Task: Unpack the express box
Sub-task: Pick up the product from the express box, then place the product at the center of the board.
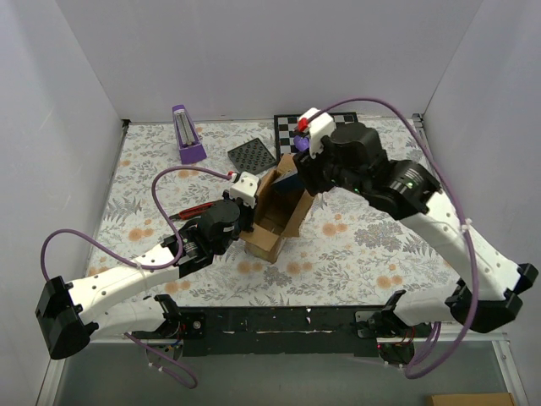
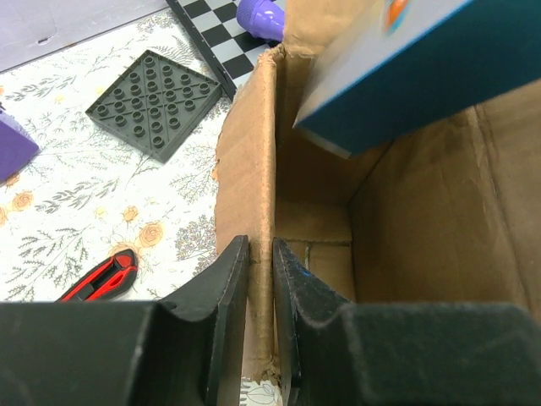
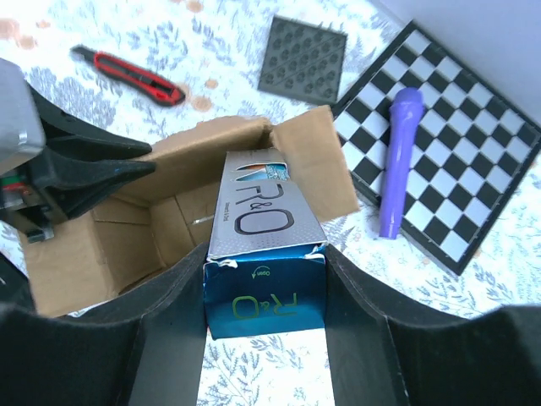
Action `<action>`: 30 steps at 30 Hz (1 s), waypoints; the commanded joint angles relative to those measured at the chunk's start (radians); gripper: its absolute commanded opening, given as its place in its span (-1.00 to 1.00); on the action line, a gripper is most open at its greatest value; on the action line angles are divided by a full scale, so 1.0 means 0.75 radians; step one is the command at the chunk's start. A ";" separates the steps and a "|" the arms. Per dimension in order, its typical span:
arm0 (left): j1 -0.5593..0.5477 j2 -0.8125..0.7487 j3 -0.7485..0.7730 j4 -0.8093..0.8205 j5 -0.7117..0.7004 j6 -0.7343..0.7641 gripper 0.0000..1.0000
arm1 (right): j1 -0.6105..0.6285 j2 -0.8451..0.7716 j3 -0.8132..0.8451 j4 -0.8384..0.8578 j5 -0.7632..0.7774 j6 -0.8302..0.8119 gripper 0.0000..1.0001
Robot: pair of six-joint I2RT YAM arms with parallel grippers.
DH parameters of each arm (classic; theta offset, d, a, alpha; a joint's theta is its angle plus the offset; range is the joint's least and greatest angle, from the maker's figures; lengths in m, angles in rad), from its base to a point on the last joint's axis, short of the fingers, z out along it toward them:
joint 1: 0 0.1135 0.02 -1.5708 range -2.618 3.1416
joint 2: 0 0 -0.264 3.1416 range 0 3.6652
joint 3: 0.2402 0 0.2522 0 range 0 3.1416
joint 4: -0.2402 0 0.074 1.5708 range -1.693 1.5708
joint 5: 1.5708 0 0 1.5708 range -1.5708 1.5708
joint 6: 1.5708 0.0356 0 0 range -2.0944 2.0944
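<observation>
The express box [image 1: 275,222] is a brown cardboard carton standing open in the middle of the table. My left gripper [image 2: 260,279] is shut on the edge of its left wall [image 2: 254,186], one finger inside and one outside. My right gripper [image 3: 264,264] is shut on a blue and silver carton [image 3: 264,292] printed "R&O". That carton is tilted, its far end over the box opening [image 3: 127,245]. In the top view the right gripper [image 1: 297,173] hangs over the box's far end with the blue carton [image 1: 287,179] below it. The left wrist view has the blue carton [image 2: 397,68] above the box's inside.
A black-and-white chessboard [image 3: 456,161] lies at the back right with a purple cylinder [image 3: 397,161] on it. A dark grey studded plate [image 1: 252,155] lies behind the box. A red utility knife [image 1: 193,213] lies left of it. A purple object [image 1: 188,135] stands at the back left.
</observation>
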 commanded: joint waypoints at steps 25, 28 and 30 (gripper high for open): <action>-0.003 -0.142 -0.131 -0.002 -0.150 -0.046 -1.00 | 0.002 -0.503 -0.522 0.192 0.631 0.171 -0.92; -0.005 -0.154 -0.129 -0.004 -0.143 -0.048 -1.00 | 0.000 -0.531 -0.661 0.235 0.637 0.202 -0.92; -0.005 -0.154 -0.127 -0.006 -0.137 -0.054 -1.00 | 0.000 -0.554 -0.749 0.298 0.629 0.216 -0.92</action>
